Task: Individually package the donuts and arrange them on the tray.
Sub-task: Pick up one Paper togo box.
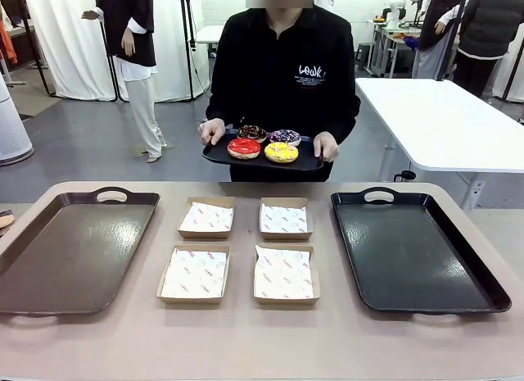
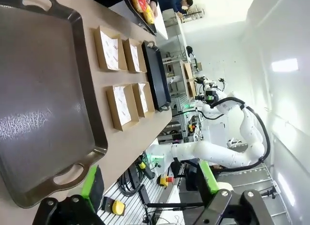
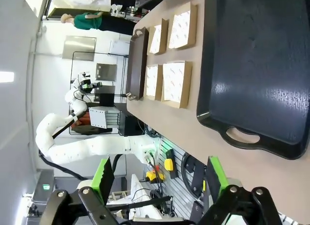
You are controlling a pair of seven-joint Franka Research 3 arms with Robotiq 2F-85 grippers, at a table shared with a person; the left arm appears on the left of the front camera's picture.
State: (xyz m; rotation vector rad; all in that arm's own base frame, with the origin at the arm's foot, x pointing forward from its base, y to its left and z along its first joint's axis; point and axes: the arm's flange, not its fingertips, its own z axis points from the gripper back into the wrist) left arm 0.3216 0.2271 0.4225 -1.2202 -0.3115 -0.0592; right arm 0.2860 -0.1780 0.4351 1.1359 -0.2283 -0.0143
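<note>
A: Four donuts [image 1: 281, 152], so where are they?

B: At twelve o'clock, beyond the far edge of the table [image 1: 246, 348]. They're on a small black tray [image 1: 214, 155] that a person [image 1: 282, 70] holds by both ends. The red donut [image 1: 244, 147] and yellow donut [image 1: 281, 153] lie on the near side. The chocolate donut [image 1: 252, 133] and sprinkled donut [image 1: 285, 137] sit just behind them.

A: And on the table?

B: Four paper-lined boxes [image 1: 194, 274] sit in a two-by-two block at the centre, each with nothing in it. A big brown tray [image 1: 74, 250] lies at nine o'clock and a big black tray [image 1: 409, 250] at three, both bare.

A: The grippers?

B: The left gripper [image 2: 150, 184] has its fingers spread wide, with nothing between them, near the brown tray's handle. The right gripper [image 3: 160, 179] is spread just as wide, holding nothing, near the black tray's handle.
</note>
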